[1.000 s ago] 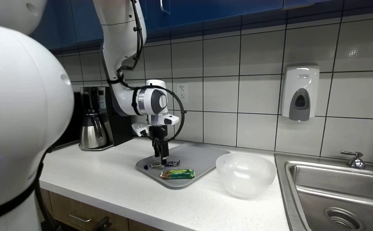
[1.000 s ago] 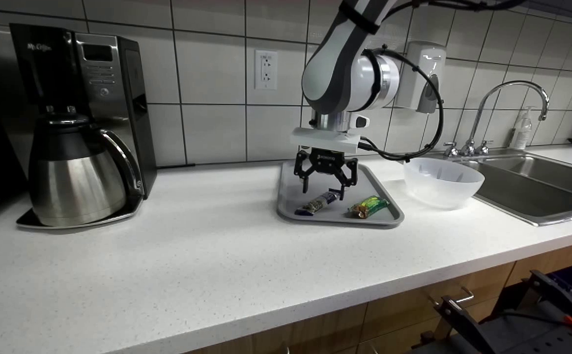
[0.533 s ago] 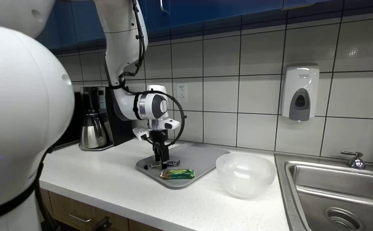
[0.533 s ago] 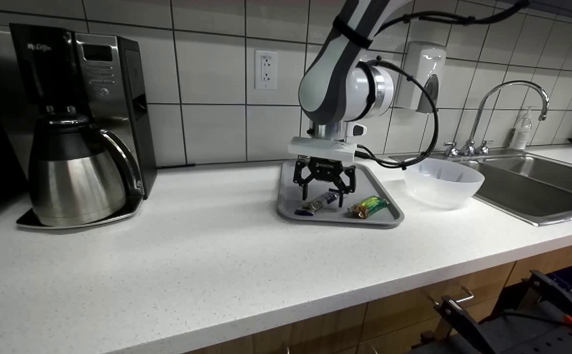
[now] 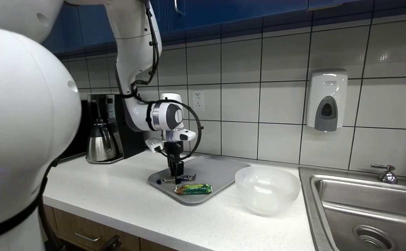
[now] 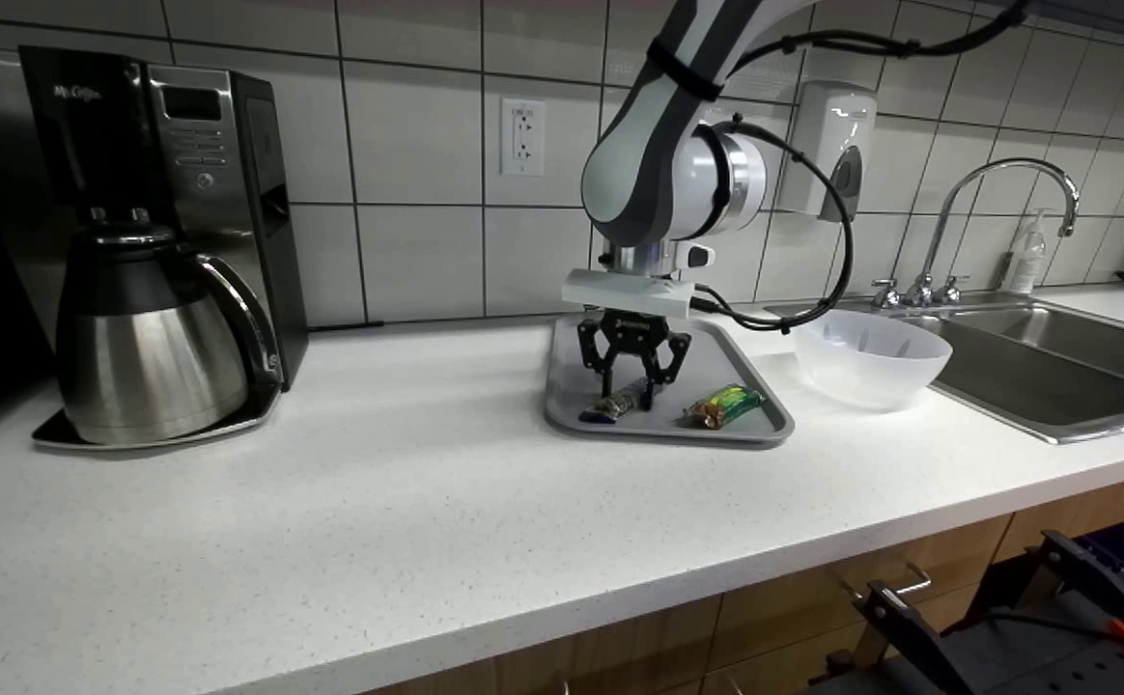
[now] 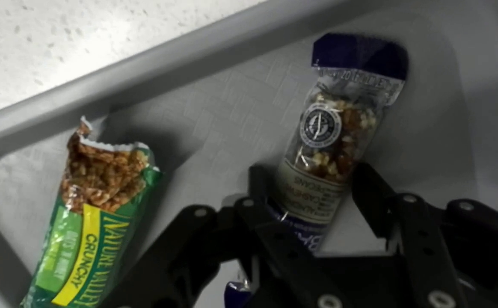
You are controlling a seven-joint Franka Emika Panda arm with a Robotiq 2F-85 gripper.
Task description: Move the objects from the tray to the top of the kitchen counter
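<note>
- White, smooth, speckled countertop (image 6: 379, 463) is the goal; the stretch beside the boxy black-and-steel coffee maker (image 6: 190, 217) seems likeliest for setting down.
- Flat grey round-cornered tray (image 6: 712, 365) carries everything to be moved, so the lift should clear its low rim.
- Long clear-and-purple wrapped nut bar (image 7: 330, 141) lies between the jaws of the black two-finger gripper (image 6: 628, 398). They stand narrow, about the bar's width; whether they press on it cannot be told. The gripper should squeeze evenly, then rise straight.
- Oblong green-and-yellow wrapped granola bar (image 6: 724, 406) lies near, apart from the gripper; it should go unnudged.
- Round translucent white bowl (image 6: 871, 357) sits farther right, off the likely path.
</note>
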